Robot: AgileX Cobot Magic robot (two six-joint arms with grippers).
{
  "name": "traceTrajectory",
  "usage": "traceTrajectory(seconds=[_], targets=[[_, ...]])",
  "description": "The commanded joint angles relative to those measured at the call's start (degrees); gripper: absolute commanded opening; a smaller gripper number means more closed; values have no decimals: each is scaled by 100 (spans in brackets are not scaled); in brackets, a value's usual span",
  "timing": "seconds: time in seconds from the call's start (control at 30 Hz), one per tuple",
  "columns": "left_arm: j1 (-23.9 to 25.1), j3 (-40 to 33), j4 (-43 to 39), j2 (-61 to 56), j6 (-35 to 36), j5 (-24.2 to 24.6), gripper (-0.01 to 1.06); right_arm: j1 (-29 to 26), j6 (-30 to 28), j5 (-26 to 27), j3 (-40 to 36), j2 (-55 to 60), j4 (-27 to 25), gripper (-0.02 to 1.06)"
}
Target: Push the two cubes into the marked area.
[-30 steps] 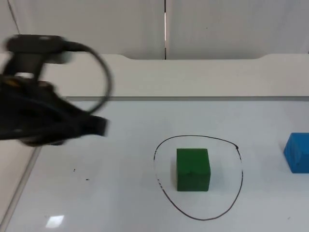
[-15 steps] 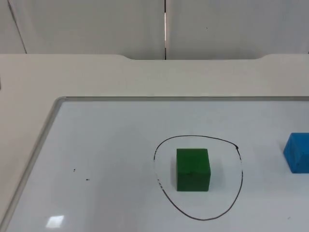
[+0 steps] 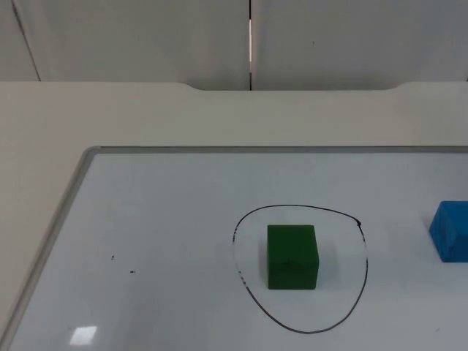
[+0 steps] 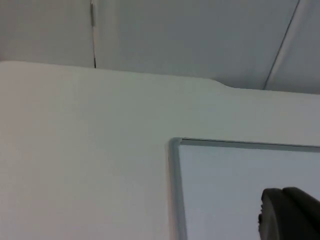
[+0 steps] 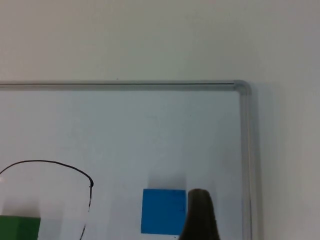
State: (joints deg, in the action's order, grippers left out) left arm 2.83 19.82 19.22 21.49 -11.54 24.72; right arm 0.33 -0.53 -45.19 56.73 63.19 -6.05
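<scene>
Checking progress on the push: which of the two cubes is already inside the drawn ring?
The green cube sits inside the black ring; the blue cube lies outside it, toward the whiteboard's right edge.

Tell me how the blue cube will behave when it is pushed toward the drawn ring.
The blue cube sits flat on the smooth whiteboard, so it will probably slide rather than roll. Its squat, square shape suggests little risk of tipping under a low push. An off-centre push might turn it, since nothing guides it toward the black ring, where the green cube sits.
</scene>
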Motion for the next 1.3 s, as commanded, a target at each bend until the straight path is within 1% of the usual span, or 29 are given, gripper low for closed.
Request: traceTrajectory(seconds=[0.0, 0.1, 0.13, 0.23, 0.37, 0.47, 0.9, 1.07, 1.2, 1.27], targets=[[42, -8, -191, -267, -87, 334, 0, 26, -81, 67, 42, -13, -8, 56], [42, -8, -171, -588, -208, 634, 0, 26, -177, 57, 42, -13, -8, 56], [42, -8, -171, -588, -208, 634, 0, 26, -177, 57, 42, -13, -8, 56], [42, -8, -18, -1064, -208, 750, 0, 26, -179, 46, 42, -13, -8, 56], [42, -8, 43, -1464, -208, 761, 0, 26, -189, 12, 42, -13, -8, 56], [42, -8, 32, -1728, -208, 761, 0, 26, -315, 11, 42, -13, -8, 56], [42, -8, 18, -1805, -208, 783, 0, 26, -307, -83, -8, 12, -8, 56], [42, -8, 18, -1805, -208, 783, 0, 26, -307, -141, -25, 321, -8, 56], [42, -8, 18, -1805, -208, 783, 0, 26, -294, -211, -25, 666, 149, 55], [42, -8, 18, -1805, -208, 783, 0, 26, -241, -248, -25, 882, 283, 51]])
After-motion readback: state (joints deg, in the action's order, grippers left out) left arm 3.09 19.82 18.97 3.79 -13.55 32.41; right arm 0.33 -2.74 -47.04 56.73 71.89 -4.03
